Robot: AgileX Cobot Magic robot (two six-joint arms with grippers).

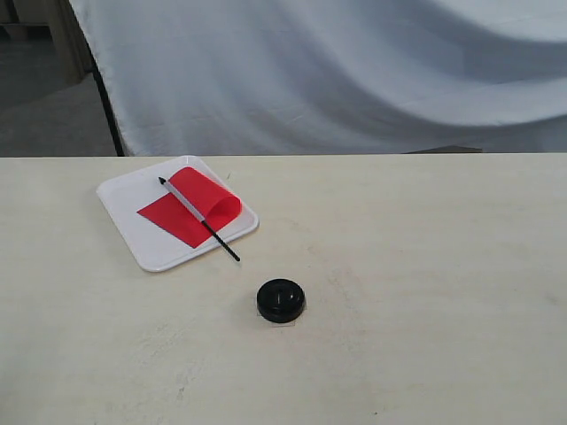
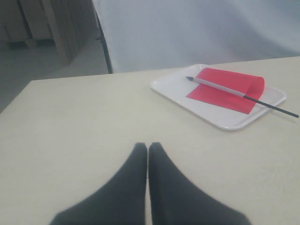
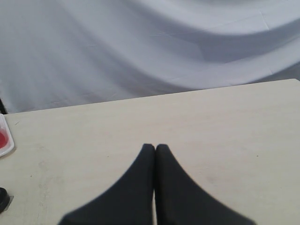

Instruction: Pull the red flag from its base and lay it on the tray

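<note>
Red flag (image 1: 189,211) lies on tray (image 1: 124,199); base (image 1: 281,300) nearby; white cloth (image 1: 337,71) behind.

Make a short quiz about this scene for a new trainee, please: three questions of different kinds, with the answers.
1. True or false: the red flag stands upright in the base.
2. Relative to the tray, where is the bare black end of the pole?
A) wholly inside it
B) past its rim, over the table
C) on the base
3. In a few words: how do the left hand and the right hand stand, open or shut?

Key
1. False: the flag lies flat on the tray, apart from the base.
2. B
3. Both shut, holding nothing.
</note>
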